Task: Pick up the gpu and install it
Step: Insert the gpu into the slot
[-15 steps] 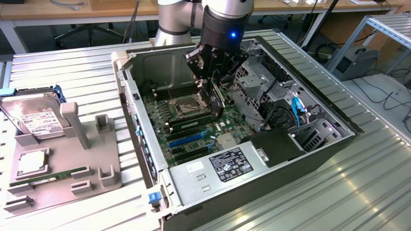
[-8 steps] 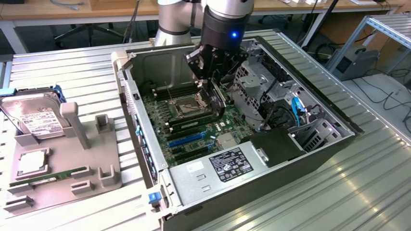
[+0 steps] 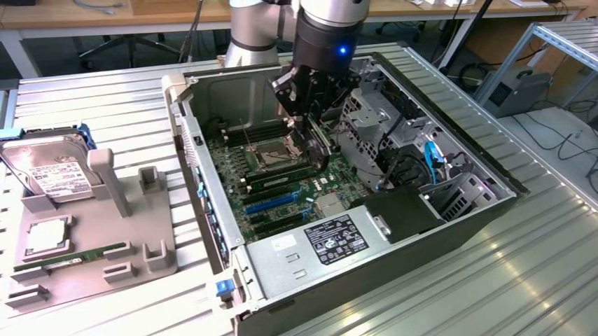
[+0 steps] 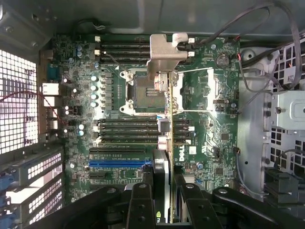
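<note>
The gpu hangs edge-down inside the open computer case, above the motherboard near the CPU socket. My gripper is shut on the card's upper edge. In the wrist view the gpu appears as a thin edge-on strip, and its silver bracket is at the end far from my gripper. A black finger stands on each side of the strip. The card floats over the board, apart from the blue slot.
A grey fixture on the exterior view's left holds a hard drive, a CPU chip and a green RAM stick. Inside the case sit a power supply, a drive cage and loose cables.
</note>
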{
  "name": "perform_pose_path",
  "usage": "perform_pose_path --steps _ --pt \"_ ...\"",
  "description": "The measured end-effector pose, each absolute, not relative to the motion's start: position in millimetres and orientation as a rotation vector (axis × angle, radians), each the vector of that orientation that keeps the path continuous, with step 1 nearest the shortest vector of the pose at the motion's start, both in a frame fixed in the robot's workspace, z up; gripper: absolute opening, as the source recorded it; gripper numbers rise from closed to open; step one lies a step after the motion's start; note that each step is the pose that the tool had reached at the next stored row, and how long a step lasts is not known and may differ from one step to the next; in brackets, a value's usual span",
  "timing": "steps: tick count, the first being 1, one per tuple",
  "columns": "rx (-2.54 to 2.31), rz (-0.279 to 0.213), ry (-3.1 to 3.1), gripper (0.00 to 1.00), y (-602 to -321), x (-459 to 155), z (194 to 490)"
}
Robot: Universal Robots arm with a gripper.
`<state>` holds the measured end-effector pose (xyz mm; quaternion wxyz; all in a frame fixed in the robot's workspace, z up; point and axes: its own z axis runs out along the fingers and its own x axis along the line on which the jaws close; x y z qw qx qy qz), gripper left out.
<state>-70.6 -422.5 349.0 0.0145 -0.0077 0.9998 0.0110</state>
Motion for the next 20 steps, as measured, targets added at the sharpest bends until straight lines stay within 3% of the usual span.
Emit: perform_pose_path --steps 20 --pt "-0.232 0.037 3.105 0.27 -422.5 -70.1 348.9"
